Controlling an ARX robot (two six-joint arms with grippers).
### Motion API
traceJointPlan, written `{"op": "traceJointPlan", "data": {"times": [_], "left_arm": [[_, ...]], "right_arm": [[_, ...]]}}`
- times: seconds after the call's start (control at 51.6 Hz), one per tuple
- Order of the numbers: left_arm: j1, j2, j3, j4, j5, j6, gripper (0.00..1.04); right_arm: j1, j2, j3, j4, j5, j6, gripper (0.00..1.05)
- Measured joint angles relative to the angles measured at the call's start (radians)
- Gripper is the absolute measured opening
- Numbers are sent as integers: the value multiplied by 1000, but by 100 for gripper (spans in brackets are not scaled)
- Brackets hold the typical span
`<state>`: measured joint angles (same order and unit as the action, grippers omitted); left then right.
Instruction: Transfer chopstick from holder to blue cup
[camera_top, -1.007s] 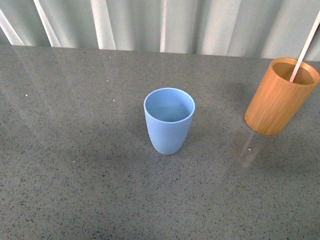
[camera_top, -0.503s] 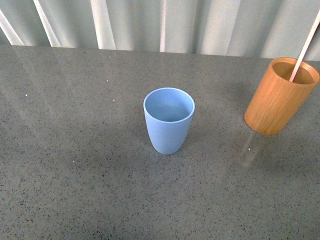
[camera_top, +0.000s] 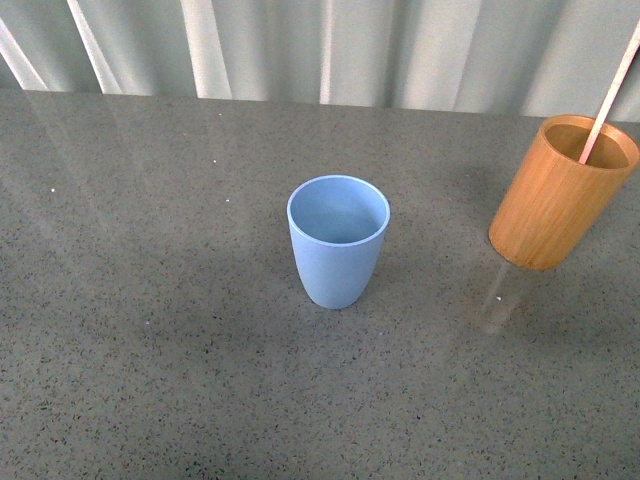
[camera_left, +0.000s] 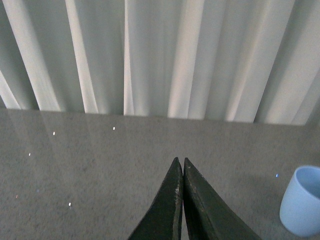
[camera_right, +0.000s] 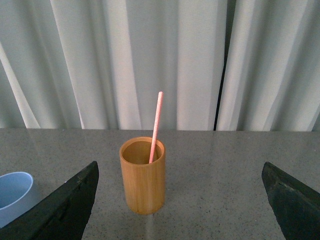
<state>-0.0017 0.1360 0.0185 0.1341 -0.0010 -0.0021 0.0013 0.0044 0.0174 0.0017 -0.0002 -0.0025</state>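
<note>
The blue cup (camera_top: 338, 240) stands empty at the table's middle in the front view, and shows at an edge of both wrist views (camera_left: 302, 200) (camera_right: 14, 195). At the right edge stands the orange-tan holder (camera_top: 560, 192) with one chopstick (camera_top: 610, 95) leaning out of it. In the right wrist view the holder (camera_right: 143, 176) and the pinkish chopstick (camera_right: 156, 126) sit ahead of my open right gripper (camera_right: 181, 172), well short of its wide-apart fingers. My left gripper (camera_left: 179, 161) is shut on nothing, over bare table to the left of the blue cup. Neither arm shows in the front view.
A grey speckled tabletop (camera_top: 150, 330) spreads around both cups. A pale pleated curtain (camera_top: 320, 45) hangs along the table's far edge.
</note>
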Motion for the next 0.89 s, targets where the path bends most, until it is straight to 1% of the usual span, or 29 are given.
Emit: {"op": "traceJointPlan", "data": {"times": [0.058,0.097,0.155,0.465,0.484,0.639,0.658,0.697,0.833,0.871,0.891], "left_arm": [[0,-68,0,-97,2,0,4],[0,-96,0,-122,1,0,4],[0,-131,0,-128,2,0,4],[0,-132,0,-134,1,-2,5],[0,-132,0,-134,1,-1,6],[0,-132,0,-134,1,-1,31],[0,-132,0,-134,1,-1,33],[0,-132,0,-134,1,-1,40],[0,-132,0,-134,1,-1,59],[0,-132,0,-134,1,-1,67],[0,-132,0,-134,1,-1,68]], "right_arm": [[0,0,0,0,0,0,95],[0,0,0,0,1,0,95],[0,0,0,0,0,0,95],[0,0,0,0,0,0,95],[0,0,0,0,0,0,95],[0,0,0,0,0,0,95],[0,0,0,0,0,0,95],[0,0,0,0,0,0,95],[0,0,0,0,0,0,95],[0,0,0,0,0,0,95],[0,0,0,0,0,0,95]]}}
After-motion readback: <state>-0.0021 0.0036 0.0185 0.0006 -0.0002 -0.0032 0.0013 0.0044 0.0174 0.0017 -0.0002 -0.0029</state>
